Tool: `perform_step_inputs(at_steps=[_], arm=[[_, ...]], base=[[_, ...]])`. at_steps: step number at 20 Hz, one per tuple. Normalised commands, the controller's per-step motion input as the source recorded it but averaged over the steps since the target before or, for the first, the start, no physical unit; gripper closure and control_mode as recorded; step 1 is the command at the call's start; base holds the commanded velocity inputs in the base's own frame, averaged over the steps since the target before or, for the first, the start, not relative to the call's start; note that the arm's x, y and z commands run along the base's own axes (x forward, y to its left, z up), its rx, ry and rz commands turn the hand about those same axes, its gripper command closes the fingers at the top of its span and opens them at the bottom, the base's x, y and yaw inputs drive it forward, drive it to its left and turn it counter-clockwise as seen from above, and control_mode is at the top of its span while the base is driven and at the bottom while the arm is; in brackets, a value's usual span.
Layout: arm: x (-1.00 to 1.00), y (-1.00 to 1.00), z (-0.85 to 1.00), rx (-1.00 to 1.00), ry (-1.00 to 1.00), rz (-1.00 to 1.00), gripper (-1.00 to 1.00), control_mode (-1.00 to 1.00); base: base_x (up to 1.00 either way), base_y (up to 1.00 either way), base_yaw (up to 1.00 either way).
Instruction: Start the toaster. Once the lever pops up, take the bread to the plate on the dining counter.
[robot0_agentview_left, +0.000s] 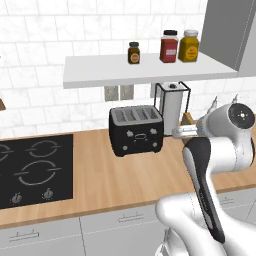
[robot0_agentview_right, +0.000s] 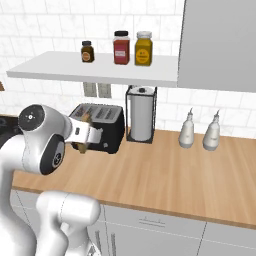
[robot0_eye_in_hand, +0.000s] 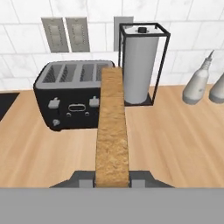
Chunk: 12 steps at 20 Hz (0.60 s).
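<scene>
Bread (robot0_eye_in_hand: 112, 131), seen edge-on, clamped between the fingers of the gripper (robot0_eye_in_hand: 112, 180) above the wooden counter (robot0_eye_in_hand: 175, 140), with the black toaster (robot0_eye_in_hand: 74, 94) behind.

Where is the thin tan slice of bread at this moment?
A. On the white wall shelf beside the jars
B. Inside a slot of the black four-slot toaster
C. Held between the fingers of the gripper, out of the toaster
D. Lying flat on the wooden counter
C: in the hand view the thin tan slice of bread stands edge-on, clamped in the gripper, in front of the black four-slot toaster, whose visible slots look empty.
</scene>
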Motion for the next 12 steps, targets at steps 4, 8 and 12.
perform_step_inputs(at_steps=[4,8,12], arm=[[-0.37,-0.17,0.0,0.0,0.0,0.0,1.0,-1.0],[-0.27,-0.02,0.0,0.0,0.0,0.0,1.0,-1.0],[-0.13,0.0,0.0,-0.01,0.0,0.0,1.0,1.0]], base=[[0.0,0.0,0.0],[0.0,0.0,0.0],[-0.16,0.01,0.0]])
